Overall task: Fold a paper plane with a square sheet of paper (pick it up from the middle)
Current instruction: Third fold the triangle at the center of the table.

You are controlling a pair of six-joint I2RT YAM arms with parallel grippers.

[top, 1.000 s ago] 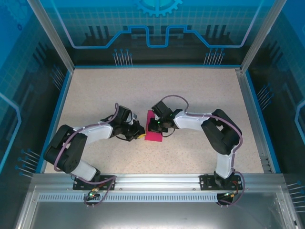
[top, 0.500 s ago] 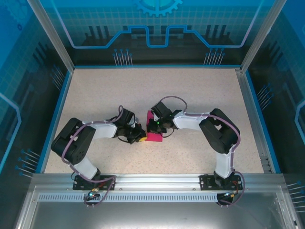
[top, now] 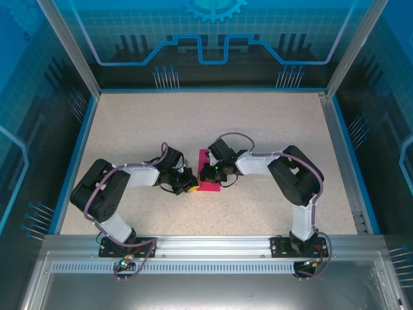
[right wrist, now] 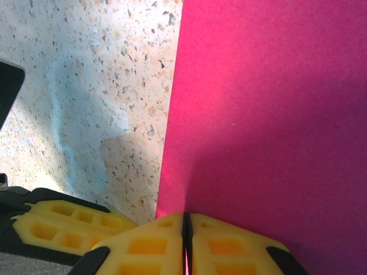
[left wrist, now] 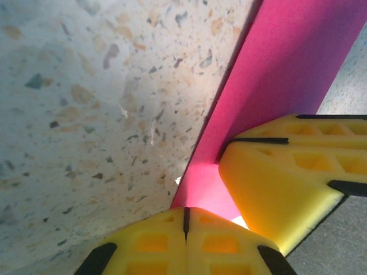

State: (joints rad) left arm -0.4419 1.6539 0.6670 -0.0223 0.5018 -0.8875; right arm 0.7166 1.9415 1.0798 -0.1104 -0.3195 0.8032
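My left gripper (top: 192,185) is squeezed shut, touching the pink paper (top: 210,185) at its 7 o'clock corner. My right gripper (top: 204,173) presses on the paper near its 9 o'clock edge.

speckled beige table (top: 129,123), translucent blue walls (top: 213,39).

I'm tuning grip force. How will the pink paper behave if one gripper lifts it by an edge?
Probably floppy: the paper looks thin and lies flat on the table, so a lifted edge should droop. Likely very light, so a nudge from the right gripper or left gripper could slide it. Its narrow, seemingly folded shape may stiffen it lengthwise.
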